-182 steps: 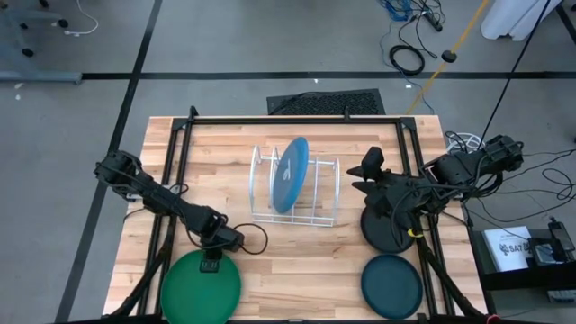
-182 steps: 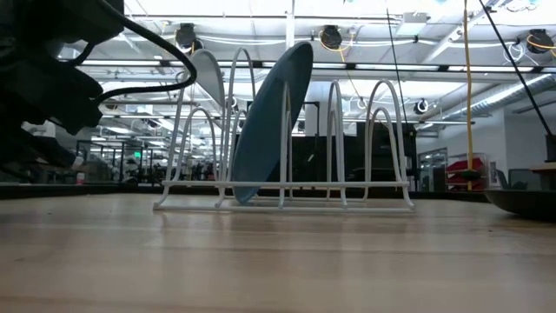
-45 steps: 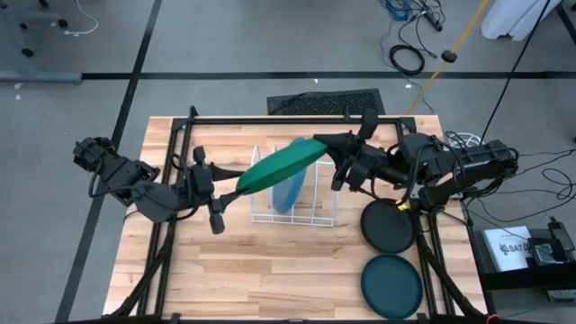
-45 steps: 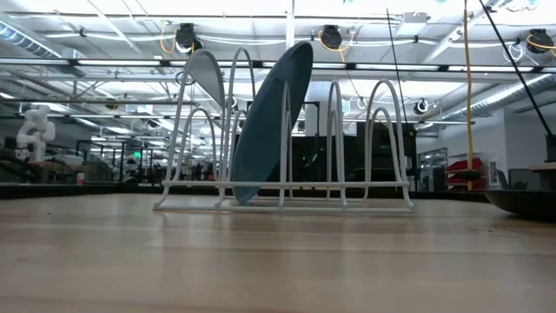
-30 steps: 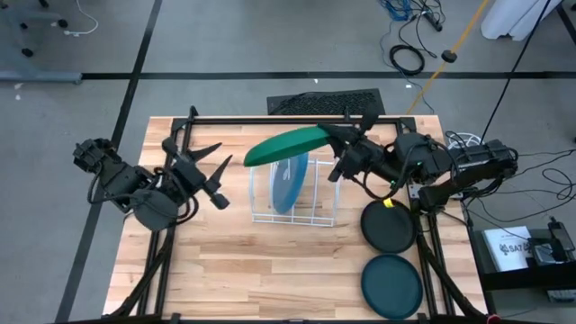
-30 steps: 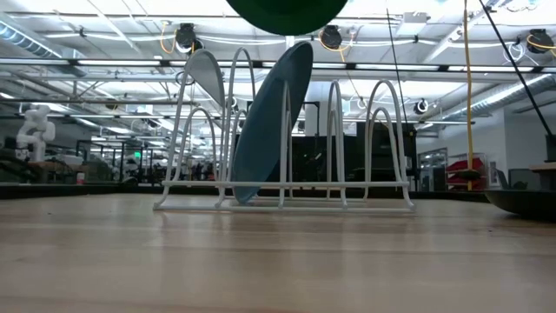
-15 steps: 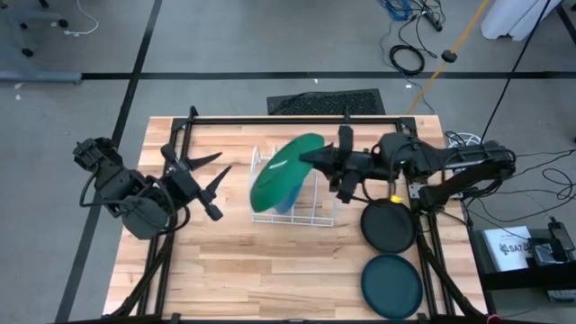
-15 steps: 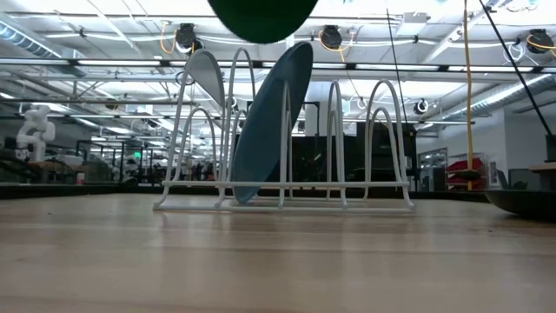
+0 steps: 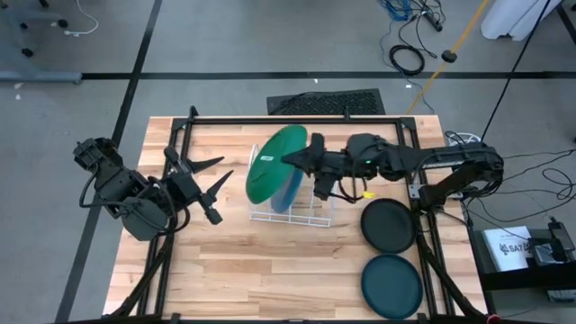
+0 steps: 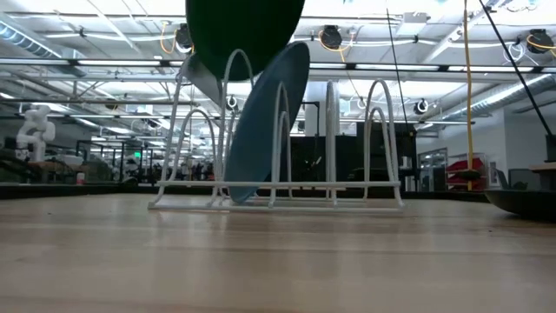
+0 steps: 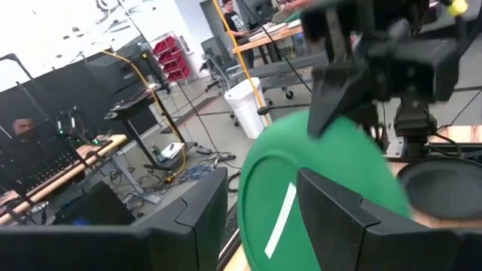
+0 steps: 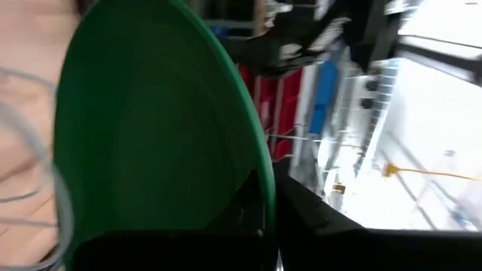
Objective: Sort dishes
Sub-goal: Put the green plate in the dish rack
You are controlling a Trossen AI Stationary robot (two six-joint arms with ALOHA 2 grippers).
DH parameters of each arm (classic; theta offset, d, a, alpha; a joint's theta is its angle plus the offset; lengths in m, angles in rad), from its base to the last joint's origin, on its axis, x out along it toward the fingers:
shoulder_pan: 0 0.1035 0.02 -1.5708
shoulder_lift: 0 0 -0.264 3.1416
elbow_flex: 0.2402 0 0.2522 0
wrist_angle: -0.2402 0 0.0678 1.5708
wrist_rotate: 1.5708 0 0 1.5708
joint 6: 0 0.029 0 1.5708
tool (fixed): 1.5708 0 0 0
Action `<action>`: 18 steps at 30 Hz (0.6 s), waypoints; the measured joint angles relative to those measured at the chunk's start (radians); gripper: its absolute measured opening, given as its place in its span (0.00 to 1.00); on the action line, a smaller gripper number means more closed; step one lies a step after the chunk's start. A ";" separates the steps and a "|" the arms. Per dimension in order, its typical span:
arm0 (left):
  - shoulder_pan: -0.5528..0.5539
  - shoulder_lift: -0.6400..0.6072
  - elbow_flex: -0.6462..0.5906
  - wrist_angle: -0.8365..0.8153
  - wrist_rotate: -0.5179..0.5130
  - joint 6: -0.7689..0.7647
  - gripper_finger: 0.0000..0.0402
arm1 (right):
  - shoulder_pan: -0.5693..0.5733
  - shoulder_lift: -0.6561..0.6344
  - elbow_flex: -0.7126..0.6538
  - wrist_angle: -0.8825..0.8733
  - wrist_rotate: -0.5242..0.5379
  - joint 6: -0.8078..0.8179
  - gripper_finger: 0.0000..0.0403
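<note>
My right gripper (image 9: 304,162) is shut on the green plate (image 9: 274,166), which hangs over the left part of the white wire rack (image 9: 315,212). In the low view the green plate's (image 10: 243,35) lower edge is level with the tops of the rack's loops (image 10: 382,130); whether it touches them I cannot tell. The blue plate (image 10: 265,122) leans in a rack slot beneath it. The black plate (image 9: 389,225) and the dark teal plate (image 9: 391,283) lie flat at the near right. My left gripper (image 9: 211,180) waits open, left of the rack. My right gripper pinches the green plate's rim (image 12: 260,188) between its two fingers, one on each face, on the plate's right side. The fingers come level from the table's right. The plate is tilted, about midway between flat and on edge, and extends leftward from the fingers.
Black frame rails (image 9: 297,120) run along the table's far edge and down both sides. Bare wood lies in front of the rack and at the near left. Cables and a dark mat lie on the floor beyond the far edge.
My left gripper has lifted the green plate from the table's near left and passed it to my right gripper, which holds it over the rack. The plate has tipped from nearly flat to about midway between flat and on edge. In the low view the rack and the blue plate have shifted slightly left.
</note>
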 joint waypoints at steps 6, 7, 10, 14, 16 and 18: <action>0.000 0.000 0.000 -0.009 0.000 0.000 0.42 | -0.002 0.048 -0.003 -0.032 0.012 -0.032 0.00; 0.000 0.000 0.000 -0.010 0.000 0.000 0.42 | -0.001 0.057 -0.003 -0.042 0.010 -0.034 0.00; 0.000 0.000 0.000 -0.011 0.000 0.000 0.42 | -0.001 0.088 -0.004 -0.084 0.006 -0.029 0.00; 0.000 0.000 0.000 -0.011 0.001 0.000 0.42 | -0.001 0.130 -0.005 -0.124 0.009 -0.030 0.00; 0.000 0.000 0.000 -0.011 0.004 0.000 0.42 | -0.001 0.153 -0.005 -0.123 0.014 -0.029 0.00; 0.000 0.000 0.000 -0.011 0.005 -0.001 0.42 | 0.001 0.170 -0.001 -0.107 0.030 -0.029 0.02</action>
